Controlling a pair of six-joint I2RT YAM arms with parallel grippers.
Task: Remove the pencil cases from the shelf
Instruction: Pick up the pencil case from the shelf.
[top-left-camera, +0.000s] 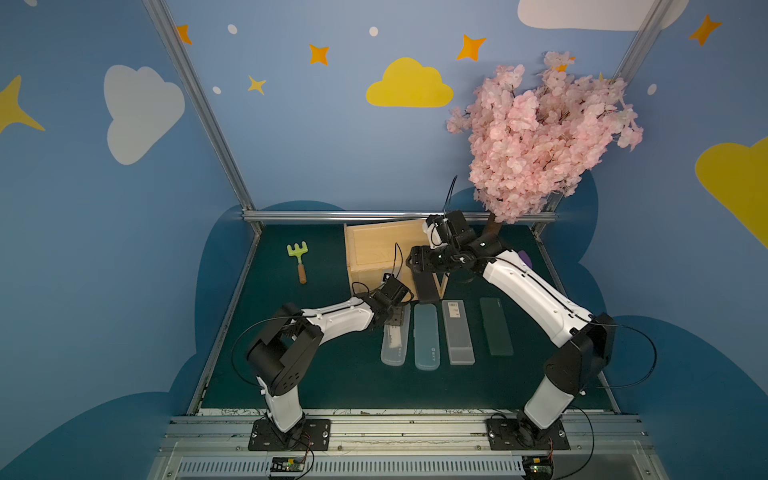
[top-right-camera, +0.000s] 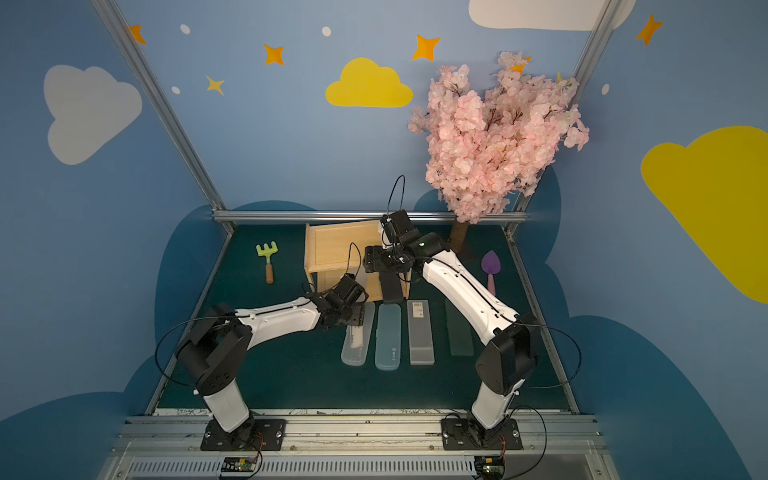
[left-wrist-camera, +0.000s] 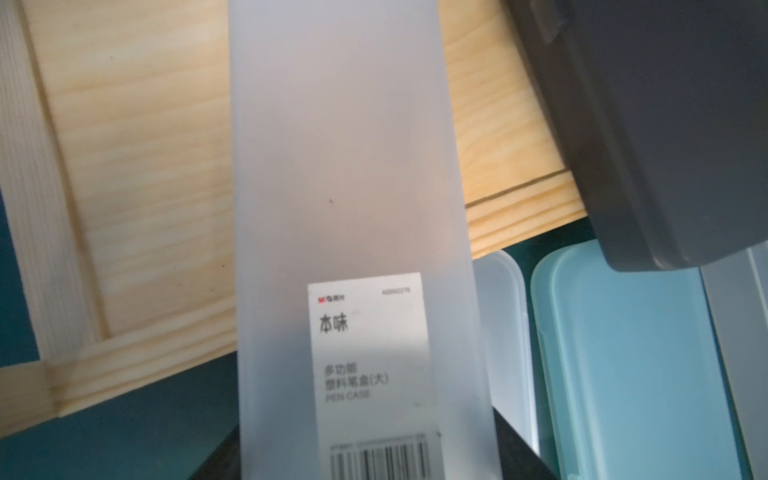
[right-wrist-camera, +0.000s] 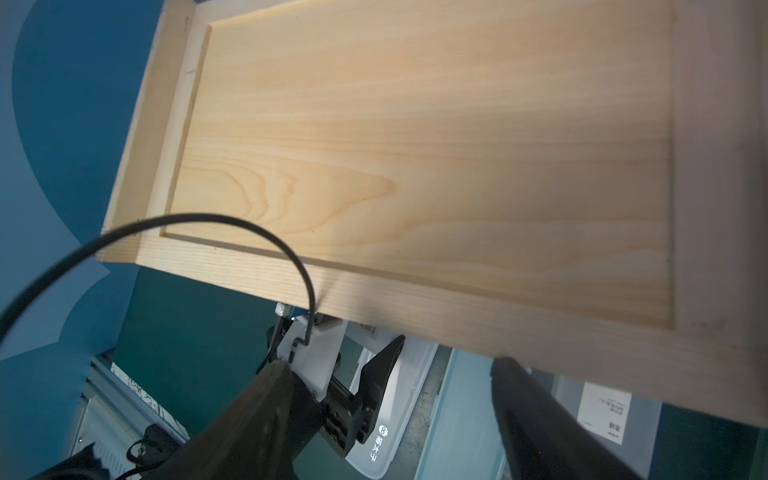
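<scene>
a: what does the scene show?

b: a light wooden shelf with nothing on its upper board. in front of the shelf, four pencil cases lie side by side: a clear case, a teal case, a frosted case and a dark green case.

a: what is left on the shelf?

b: two cases, it seems. a black case juts out of the shelf's front. a second frosted case lies partly on the lower board and partly past its edge.

a: and the claws?

b: the left gripper is clenched on the second frosted case. the right gripper hangs over the black case at the shelf's front, and whether it grasps the case cannot be told.

a: what comes next?

b: probably both cases get drawn straight out of the shelf's front.
</scene>
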